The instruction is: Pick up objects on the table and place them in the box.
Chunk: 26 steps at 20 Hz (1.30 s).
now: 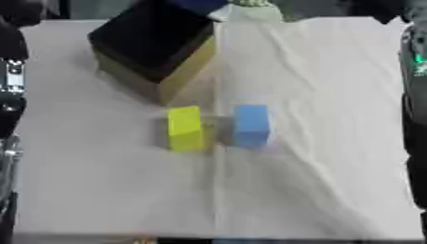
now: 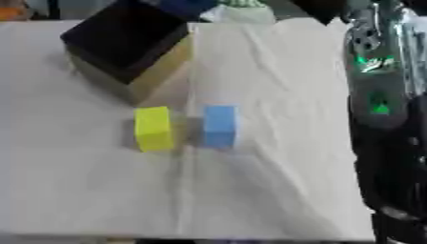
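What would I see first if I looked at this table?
Two bright blocks in the middle of the white cloth: a yellow block with a blue block just to its right, a small gap between them. Behind them, toward the far left, sits a big open box, dark inside with tan walls.

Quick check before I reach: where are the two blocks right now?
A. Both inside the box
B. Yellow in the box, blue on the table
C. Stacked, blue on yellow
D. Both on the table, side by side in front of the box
D: the yellow block and blue block stand apart on the cloth, nearer than the box.
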### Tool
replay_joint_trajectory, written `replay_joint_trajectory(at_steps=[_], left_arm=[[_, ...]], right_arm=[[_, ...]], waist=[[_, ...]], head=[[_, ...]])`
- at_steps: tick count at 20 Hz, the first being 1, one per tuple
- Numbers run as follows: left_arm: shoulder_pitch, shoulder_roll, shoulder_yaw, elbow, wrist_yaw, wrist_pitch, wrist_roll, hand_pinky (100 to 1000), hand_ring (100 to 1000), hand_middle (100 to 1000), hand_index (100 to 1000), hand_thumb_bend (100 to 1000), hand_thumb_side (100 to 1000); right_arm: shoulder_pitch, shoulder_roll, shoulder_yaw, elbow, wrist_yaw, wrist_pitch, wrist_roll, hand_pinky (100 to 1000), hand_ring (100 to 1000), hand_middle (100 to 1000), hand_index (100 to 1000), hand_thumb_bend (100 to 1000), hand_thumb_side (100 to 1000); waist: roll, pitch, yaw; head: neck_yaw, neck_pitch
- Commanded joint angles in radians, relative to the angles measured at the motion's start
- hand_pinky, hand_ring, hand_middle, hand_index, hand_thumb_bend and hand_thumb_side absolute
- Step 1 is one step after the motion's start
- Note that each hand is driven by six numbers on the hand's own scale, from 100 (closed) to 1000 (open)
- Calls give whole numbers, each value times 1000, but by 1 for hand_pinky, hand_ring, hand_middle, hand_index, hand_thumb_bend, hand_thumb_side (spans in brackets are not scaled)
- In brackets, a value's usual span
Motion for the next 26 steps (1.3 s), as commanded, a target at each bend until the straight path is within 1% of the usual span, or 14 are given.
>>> replay_joint_trajectory(at_steps=[1,6,9,12,17,20,23,26], left_arm=[[-8,10,9,-14,-2,-2,0,759,754,777,829,142,831],[-9,11,8,-14,-2,-2,-1,759,753,777,829,142,832],[-10,12,7,-14,-2,-3,-2,759,753,777,828,142,832],[-9,13,5,-14,-2,-3,-4,759,753,778,829,142,833],[-6,15,4,-14,-1,-2,-6,759,753,778,831,142,834],[-5,16,3,-14,0,0,-6,759,753,778,829,142,834],[-3,16,2,-14,0,0,-7,759,753,778,829,141,833],[-2,17,1,-14,1,0,-8,760,753,778,829,141,833]], right_arm=[[-24,-15,5,2,4,-4,6,895,937,773,921,100,1000],[-39,-22,17,23,2,-9,13,895,939,777,921,100,1000],[-68,-40,40,64,7,-7,19,893,939,782,918,100,1000],[-124,-64,82,142,25,0,21,892,940,791,916,100,1000],[-233,-91,174,307,46,6,46,891,943,805,912,100,1000],[-291,-93,219,387,56,15,79,892,949,818,913,100,1000],[-343,-85,255,436,62,19,123,893,954,827,915,100,1000],[-385,-81,292,492,43,22,166,894,956,830,917,100,1000]], waist=[[1,-18,2],[-2,-15,5],[-4,-14,7],[-6,-14,9],[-10,-18,10],[-11,-19,11],[-10,-21,12],[-9,-23,11]], head=[[0,4],[-2,4],[-4,5],[-8,8],[-13,12],[-14,13],[-14,15],[-15,16]])
